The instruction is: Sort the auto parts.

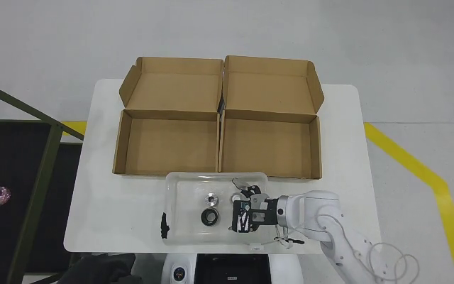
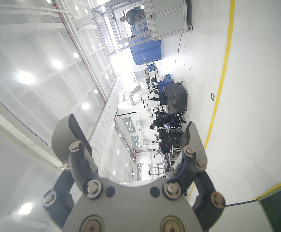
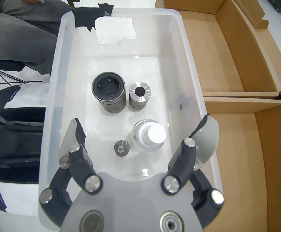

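A clear plastic bin (image 3: 188, 55) holds the parts. In it stand a large dark linear bearing (image 3: 109, 92), a steel cylinder with a centre hole (image 3: 139, 95), a small metal bushing (image 3: 121, 148) and a clear bottle with a white cap (image 3: 150, 136). My right gripper (image 3: 141, 123) hangs open over the bin's near end, its fingers on either side of the bottle and bushing, touching nothing. From above, the right gripper (image 1: 243, 213) is at the right end of the bin (image 1: 170, 206), beside the bearing (image 1: 210, 216) and cylinder (image 1: 211, 199). My left gripper (image 2: 131, 122) is open, raised off the table and holds nothing.
Two open cardboard boxes (image 1: 170, 145) (image 1: 269, 149) sit side by side behind the bin, flaps up at the back. The right-hand box (image 3: 241, 153) lies right beside the bin. Black tape (image 3: 87, 15) and a white paper patch (image 3: 115, 30) mark the bin's far end. White table (image 1: 340, 142) lies bare to the right of the boxes.
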